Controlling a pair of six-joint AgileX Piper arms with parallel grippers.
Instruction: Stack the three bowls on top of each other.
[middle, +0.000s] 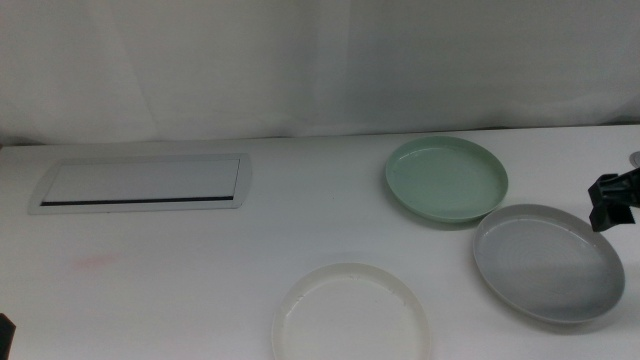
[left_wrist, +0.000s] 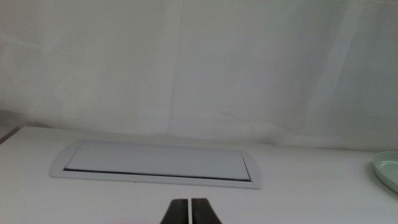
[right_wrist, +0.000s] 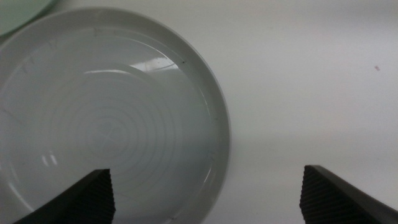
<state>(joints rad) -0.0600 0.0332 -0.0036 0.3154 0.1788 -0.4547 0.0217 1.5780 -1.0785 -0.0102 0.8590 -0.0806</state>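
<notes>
Nothing is stacked yet: my right gripper hangs wide open and empty over the grey bowl at lower right. I judge I must straddle its rim next. The green bowl touches it above; the white bowl sits bottom centre. My left gripper waits pressed closed, facing the white panel, upper left.

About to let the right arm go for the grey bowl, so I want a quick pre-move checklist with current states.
1. Right gripper open: ok, jaws wide apart.
2. Right gripper lined up with the grey bowl: ok, its rim lies between the jaws.
3. Grey bowl free of the mint green bowl: cannot tell, rims look touching.
4. White bowl unstacked and apart: ok.
5. Left gripper out of the way: ok, shut, facing the white panel.
</notes>
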